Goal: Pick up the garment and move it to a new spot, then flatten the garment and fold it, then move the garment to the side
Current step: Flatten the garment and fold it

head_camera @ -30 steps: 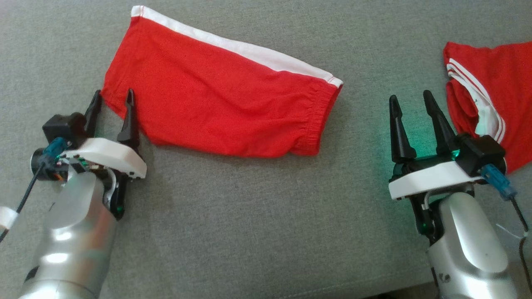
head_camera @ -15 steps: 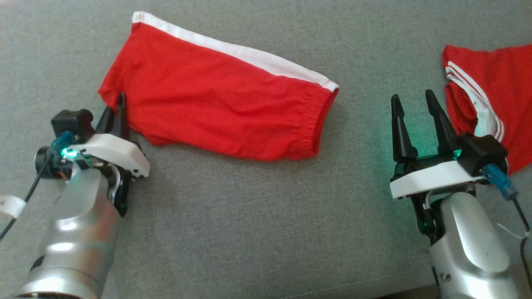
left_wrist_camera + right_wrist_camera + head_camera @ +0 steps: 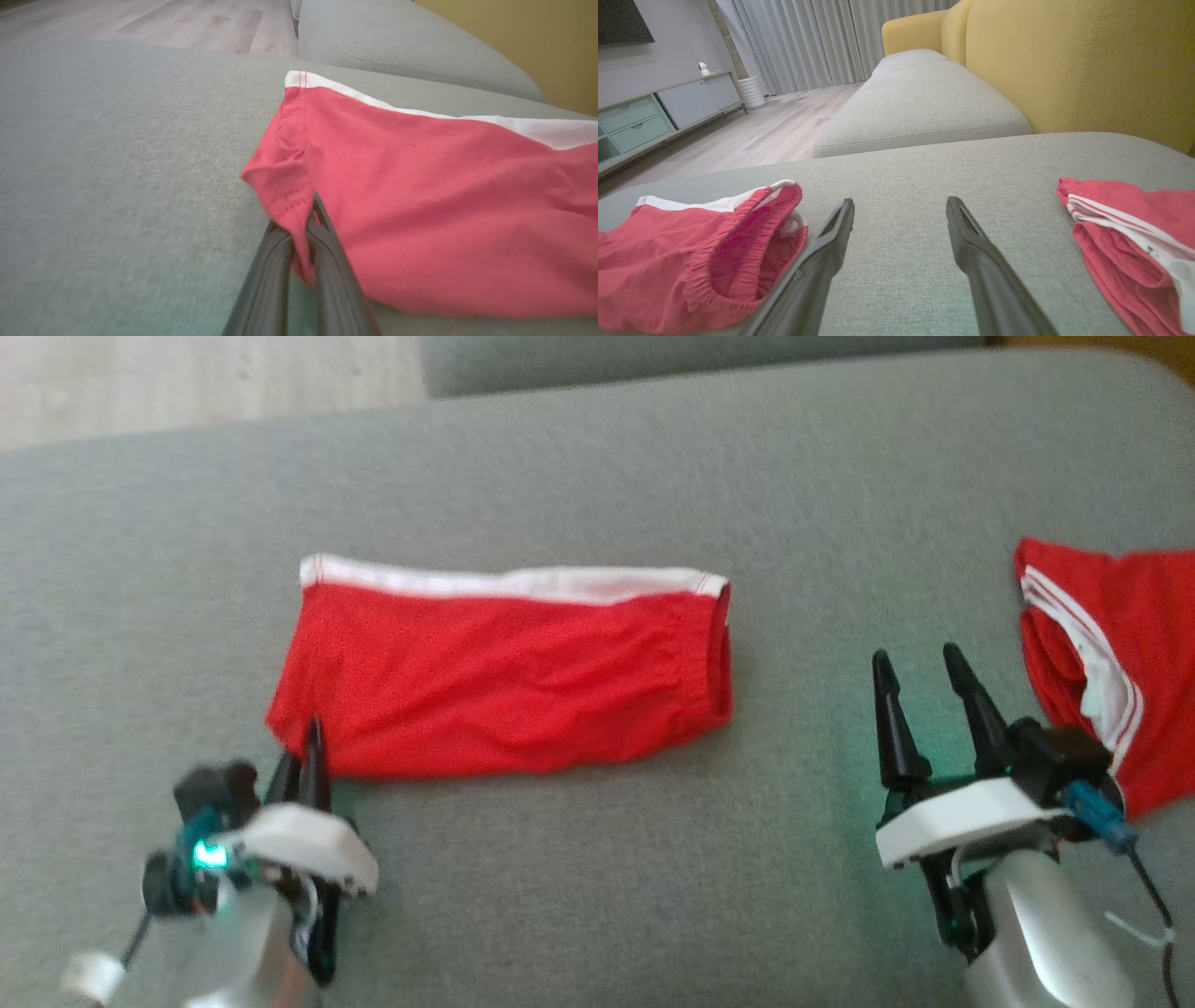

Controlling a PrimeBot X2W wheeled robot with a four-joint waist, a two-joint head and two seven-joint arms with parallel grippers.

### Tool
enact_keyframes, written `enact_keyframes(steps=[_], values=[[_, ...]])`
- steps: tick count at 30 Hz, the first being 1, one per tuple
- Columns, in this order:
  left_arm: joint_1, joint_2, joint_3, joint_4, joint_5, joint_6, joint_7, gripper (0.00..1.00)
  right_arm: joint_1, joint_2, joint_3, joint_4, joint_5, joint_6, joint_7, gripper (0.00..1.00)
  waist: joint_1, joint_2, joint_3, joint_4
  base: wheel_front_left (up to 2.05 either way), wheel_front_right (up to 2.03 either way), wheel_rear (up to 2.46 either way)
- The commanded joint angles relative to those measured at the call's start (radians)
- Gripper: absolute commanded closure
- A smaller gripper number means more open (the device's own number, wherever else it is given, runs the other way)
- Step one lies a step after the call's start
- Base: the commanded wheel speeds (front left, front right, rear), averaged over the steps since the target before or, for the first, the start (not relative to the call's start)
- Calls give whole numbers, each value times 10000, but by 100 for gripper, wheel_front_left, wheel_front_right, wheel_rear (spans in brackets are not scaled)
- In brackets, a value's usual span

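Red fabric shorts with a white side stripe and a gathered elastic waistband (image 3: 504, 686) are lying flat on the grey woven sofa cushion (image 3: 597, 476), a little left of its middle. The stripe is running along the far edge and the waistband is facing the robot's right. The left gripper (image 3: 310, 747) is pinching the near left hem corner of the shorts (image 3: 444, 210). In the left wrist view its two dark fingers (image 3: 327, 252) are pressing together with red cloth bunching between them. The right gripper (image 3: 916, 655) is standing with its fingers spread wide and gripping nothing. It is pointing over bare cushion between the waistband (image 3: 738, 242) and a second crumpled red garment with thin white stripes (image 3: 1120, 644), which is lying at the cushion's right edge just beside that gripper (image 3: 901, 203). Beyond the cushion, a yellow upholstered sofa back (image 3: 1064, 60) is rising on the right, and pale wooden flooring (image 3: 775, 126) is stretching toward a low grey cabinet (image 3: 668, 107) and grey curtains (image 3: 808, 42).
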Motion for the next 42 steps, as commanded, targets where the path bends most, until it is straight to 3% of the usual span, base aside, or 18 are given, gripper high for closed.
enact_keyframes(steps=[1,5,6,7,8,17,23,32,42], values=[[84,153,459,-432,112,156,-53,100,33,49,203,-214,85,-7,-107,0,1,-1,-488,409,0,0,0],[535,20,611,-744,304,247,-53,100,209,49,298,-81,150,-7,-107,0,1,-1,-669,570,0,0,0],[648,-19,667,-925,395,274,-53,96,259,49,340,-39,152,-7,-107,0,1,-1,-744,615,0,0,0],[781,-54,681,-1163,534,259,-53,6,307,49,374,0,174,-7,-107,0,1,-1,-807,645,0,0,0],[933,-87,722,-1350,668,309,-53,0,348,49,397,32,193,-7,-107,0,1,-1,-879,677,0,0,0],[2432,-248,1217,-4247,2259,726,-53,0,269,49,660,138,430,-7,-107,0,1,-1,-1057,656,0,0,0],[3567,-514,1272,-5560,2571,770,-53,0,164,49,979,331,601,-7,-107,0,1,-1,-1167,904,0,0,0],[4073,-618,922,-5768,2547,588,-53,0,-406,49,1622,761,1177,-7,-107,0,1,-1,-1018,1537,0,0,0],[3333,-624,-229,-5606,2065,588,-53,0,-1609,49,1773,2469,1476,-7,-107,0,1,-1,-381,2604,0,0,0]])
